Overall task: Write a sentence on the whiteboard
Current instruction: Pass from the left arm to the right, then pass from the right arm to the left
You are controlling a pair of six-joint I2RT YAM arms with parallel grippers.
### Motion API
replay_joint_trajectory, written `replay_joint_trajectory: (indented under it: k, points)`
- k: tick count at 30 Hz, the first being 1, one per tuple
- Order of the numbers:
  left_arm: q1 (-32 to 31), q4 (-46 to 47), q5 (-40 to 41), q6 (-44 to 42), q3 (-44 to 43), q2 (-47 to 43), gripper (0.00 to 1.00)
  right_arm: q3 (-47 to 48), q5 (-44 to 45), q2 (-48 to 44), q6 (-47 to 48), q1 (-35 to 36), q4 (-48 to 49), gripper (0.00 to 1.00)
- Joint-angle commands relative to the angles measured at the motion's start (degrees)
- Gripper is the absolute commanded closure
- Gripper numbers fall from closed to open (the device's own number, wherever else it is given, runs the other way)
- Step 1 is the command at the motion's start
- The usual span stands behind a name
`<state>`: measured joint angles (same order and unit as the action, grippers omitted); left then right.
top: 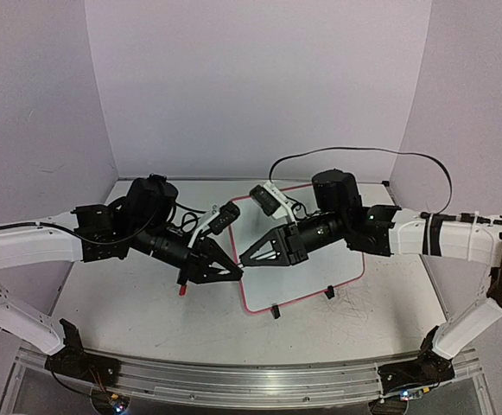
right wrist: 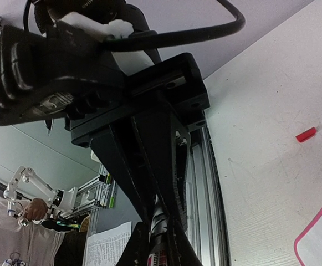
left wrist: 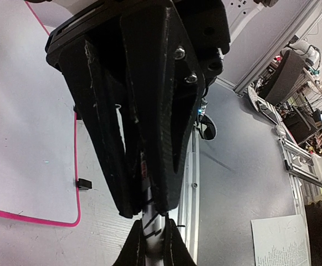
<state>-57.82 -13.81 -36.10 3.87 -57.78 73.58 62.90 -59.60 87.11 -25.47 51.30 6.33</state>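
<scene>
The whiteboard (top: 337, 259), white with a pink-red frame and two black clip feet, lies flat at centre right; no sentence shows on its visible surface. My left gripper (top: 233, 274) and right gripper (top: 244, 258) meet tip to tip over the board's left edge. Both are shut on one silver-white marker (left wrist: 149, 221) with black markings, held between them above the table. It also shows in the right wrist view (right wrist: 163, 233). In the left wrist view my own fingers (left wrist: 132, 250) clamp its lower end. The board's frame shows there (left wrist: 39, 219) and in the right wrist view (right wrist: 316, 230).
A small red marker cap (top: 181, 291) lies on the table left of the board, below my left gripper; it also shows in the right wrist view (right wrist: 306, 134). Lilac walls enclose the table. A metal rail (top: 233, 380) runs along the near edge.
</scene>
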Motion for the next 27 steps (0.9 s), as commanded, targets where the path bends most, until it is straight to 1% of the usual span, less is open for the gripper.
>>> replay_joint_trajectory:
  k: [1,2,3,4,5,6,8,11,14,18,21,24,27]
  points:
    - [-0.1,1.3,3.4,0.2,-3.3,-1.2,0.99,0.4,0.6,-1.6,1.8,0.6,1.3,1.00]
    - [-0.1,1.3,4.5,0.7,-3.5,-1.5,0.96,0.2,1.8,-2.0,2.2,0.6,1.1,1.00]
    - [-0.1,1.2,6.0,1.5,-3.6,-1.8,0.88,0.0,3.1,-2.5,2.5,0.5,0.9,1.00]
    - [-0.1,1.2,8.0,2.4,-3.4,-2.3,0.74,-0.2,4.8,-3.1,2.9,0.5,0.5,1.00]
    - [-0.1,1.3,9.4,3.2,-3.2,-2.9,0.65,-0.4,6.3,-3.8,3.4,0.2,0.0,1.00]
    - [-0.1,1.3,11.1,4.0,-2.8,-3.5,0.58,-0.9,7.7,-4.8,3.9,0.0,-0.4,1.00]
    - [-0.1,1.9,13.6,5.7,-2.0,-5.2,0.47,-2.1,11.3,-7.1,4.7,-0.4,-0.8,1.00]
    - [-0.1,4.6,14.2,8.3,-0.3,-6.9,0.39,-3.5,13.9,-10.1,5.0,-1.0,-0.8,1.00]
    - [-0.1,7.3,10.1,9.4,0.4,-6.3,0.36,-3.0,13.1,-10.8,4.5,-1.1,-0.9,1.00]
    - [-0.1,7.5,4.0,8.5,-2.2,-2.4,0.36,-1.7,10.9,-9.4,4.2,-1.2,-1.3,1.00]
    - [-0.1,7.4,1.7,7.7,-4.0,-0.5,0.37,-1.5,9.2,-8.4,4.0,-1.2,-1.5,1.00]
    - [-0.1,7.4,-0.2,7.1,-5.4,1.1,0.41,-1.4,8.4,-7.7,3.7,-1.2,-1.7,1.00]
    - [-0.1,7.1,-1.0,7.1,-6.2,2.8,0.49,-1.1,8.0,-7.7,3.5,-1.1,-1.8,1.00]
